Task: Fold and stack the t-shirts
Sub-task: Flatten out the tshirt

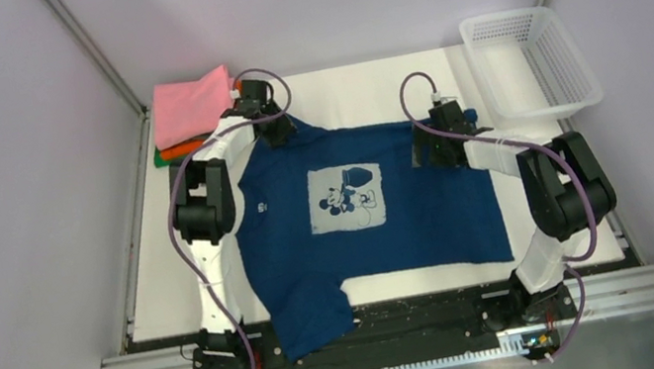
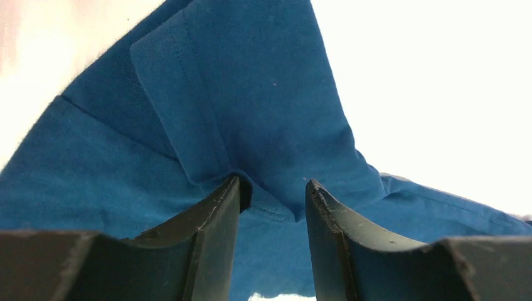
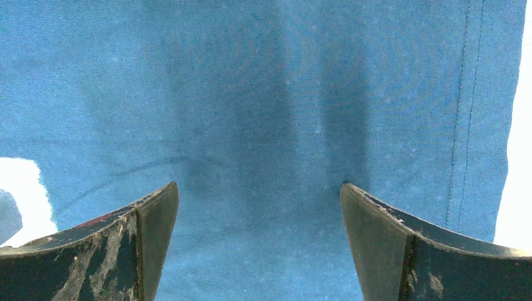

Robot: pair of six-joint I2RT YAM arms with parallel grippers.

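Note:
A dark navy blue t-shirt (image 1: 365, 228) with a white chest print lies spread flat on the white table (image 1: 357, 89). My left gripper (image 1: 279, 132) is at the shirt's far left corner. In the left wrist view its jaws (image 2: 273, 188) stand a little apart, with a ridge of the blue sleeve cloth (image 2: 251, 106) between the tips. My right gripper (image 1: 427, 148) is at the shirt's far right edge, wide open (image 3: 258, 191), its tips down on flat cloth (image 3: 251, 94) beside a stitched hem. A folded pink shirt (image 1: 190, 107) tops an orange one (image 1: 182, 149) and a green one (image 1: 160, 158) at the far left.
A white plastic mesh basket (image 1: 533, 60) stands at the far right corner of the table. One sleeve of the blue shirt (image 1: 310, 318) hangs over the near edge onto the black rail between the arm bases. Grey walls close in both sides.

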